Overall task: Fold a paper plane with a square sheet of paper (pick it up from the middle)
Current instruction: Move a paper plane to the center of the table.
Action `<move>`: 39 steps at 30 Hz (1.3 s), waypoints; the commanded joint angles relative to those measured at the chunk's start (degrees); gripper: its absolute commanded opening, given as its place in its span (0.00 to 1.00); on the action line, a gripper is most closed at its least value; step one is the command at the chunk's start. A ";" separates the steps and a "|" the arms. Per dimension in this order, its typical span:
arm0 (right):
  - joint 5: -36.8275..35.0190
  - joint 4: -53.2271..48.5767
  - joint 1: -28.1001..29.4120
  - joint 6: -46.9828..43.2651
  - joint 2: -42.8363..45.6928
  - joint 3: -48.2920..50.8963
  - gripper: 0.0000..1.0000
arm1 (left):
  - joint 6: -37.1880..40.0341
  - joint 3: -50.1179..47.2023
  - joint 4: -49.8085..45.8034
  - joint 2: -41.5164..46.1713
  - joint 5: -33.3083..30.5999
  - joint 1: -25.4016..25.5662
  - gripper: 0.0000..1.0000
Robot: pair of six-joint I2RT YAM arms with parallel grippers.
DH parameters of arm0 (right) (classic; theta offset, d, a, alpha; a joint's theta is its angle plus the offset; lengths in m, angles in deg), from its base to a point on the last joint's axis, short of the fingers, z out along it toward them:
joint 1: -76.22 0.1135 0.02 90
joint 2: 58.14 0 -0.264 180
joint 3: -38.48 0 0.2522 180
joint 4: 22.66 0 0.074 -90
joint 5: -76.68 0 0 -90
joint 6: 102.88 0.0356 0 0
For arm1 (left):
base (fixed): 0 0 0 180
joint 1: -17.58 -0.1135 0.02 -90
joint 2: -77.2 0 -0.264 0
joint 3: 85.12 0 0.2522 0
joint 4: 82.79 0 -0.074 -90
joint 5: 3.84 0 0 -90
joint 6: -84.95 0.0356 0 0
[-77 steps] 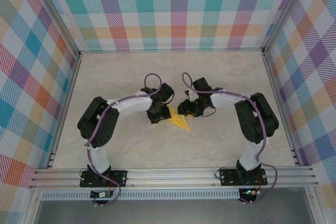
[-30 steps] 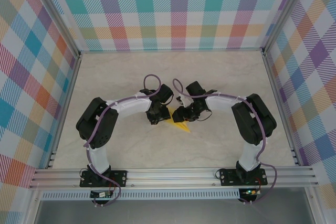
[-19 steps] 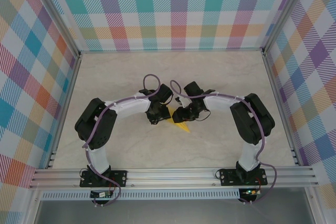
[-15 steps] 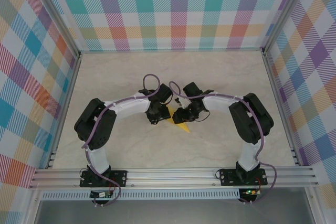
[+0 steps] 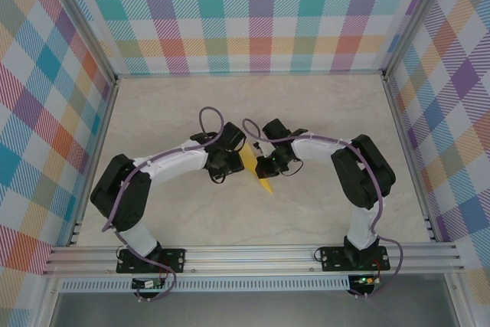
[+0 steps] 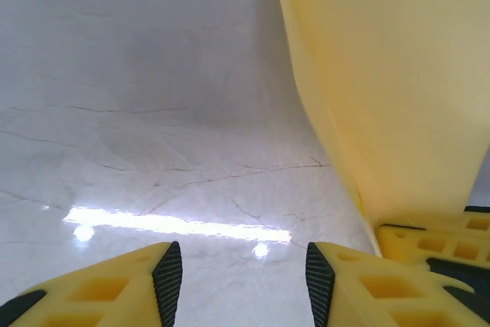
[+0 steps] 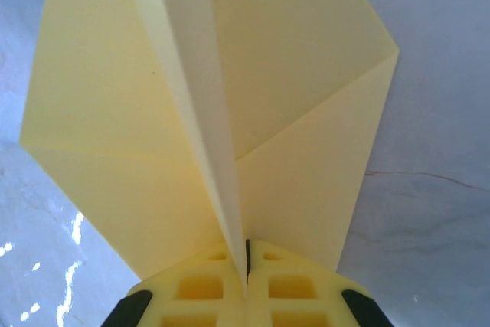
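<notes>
The yellow sheet of paper (image 5: 262, 184) lies folded into a pointed shape at the table's middle, between the two grippers. In the right wrist view the paper (image 7: 115, 135) spreads into two flaps with a raised centre crease. My right gripper (image 7: 246, 269) is shut on that crease, which runs up out of the pinched fingers. From above, the right gripper (image 5: 266, 167) sits at the paper's right side. My left gripper (image 6: 243, 281) is open over bare table. The paper (image 6: 390, 89) stands just to its right, outside its fingers. In the top view the left gripper (image 5: 223, 168) is at the paper's left edge.
The marble-patterned tabletop (image 5: 321, 112) is bordered by an aluminium frame (image 5: 253, 254) at the near edge and by checked walls (image 5: 253, 13) on three sides. The right gripper's yellow fingers (image 6: 436, 239) show at the lower right of the left wrist view.
My right gripper has shut on the paper's centre crease. Both arms have shifted slightly; the left elbow swung out to the left.
</notes>
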 commanded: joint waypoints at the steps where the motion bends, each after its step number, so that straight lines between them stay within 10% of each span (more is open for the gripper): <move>1: -9.19 -3.91 0.33 5.83 4.70 -3.19 0.01 | -2.11 -2.07 -0.03 5.87 -6.41 -0.08 0.49; 9: -27.71 -17.52 0.33 19.51 -2.12 -14.01 0.04 | -4.09 -6.29 0.35 11.11 -9.07 -2.06 0.51; 39: -28.05 -22.12 2.03 19.95 -17.20 -22.68 0.41 | -3.80 -7.34 1.39 9.20 -6.57 -3.38 0.51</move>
